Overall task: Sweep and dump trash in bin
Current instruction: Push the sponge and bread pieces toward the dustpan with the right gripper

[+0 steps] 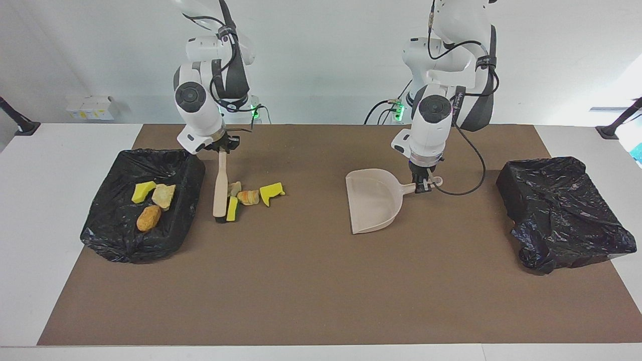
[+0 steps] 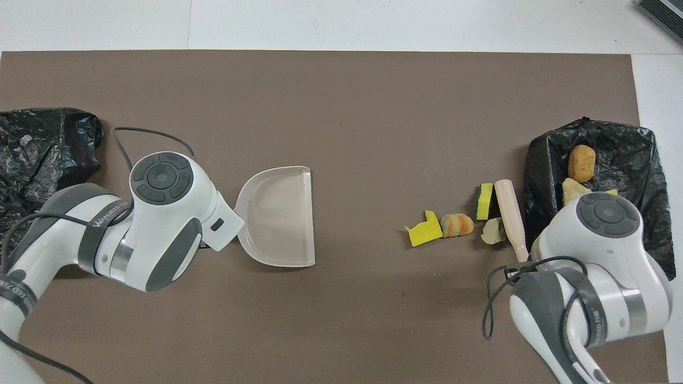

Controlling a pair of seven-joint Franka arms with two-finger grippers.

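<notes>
Four trash pieces lie on the table beside the brush; three more sit in the bin at the right arm's end (none are in the dustpan yet). So sweeping has barely begun, dumping is left. My right claw clenches the brush handle, trash at its five o'clock in the facing view. My left claw grips the dustpan handle, waiting.

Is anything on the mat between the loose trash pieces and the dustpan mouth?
Nothing visible. Bare brown mat separates the four loose trash pieces from the dustpan, whose open edge faces them.
</notes>
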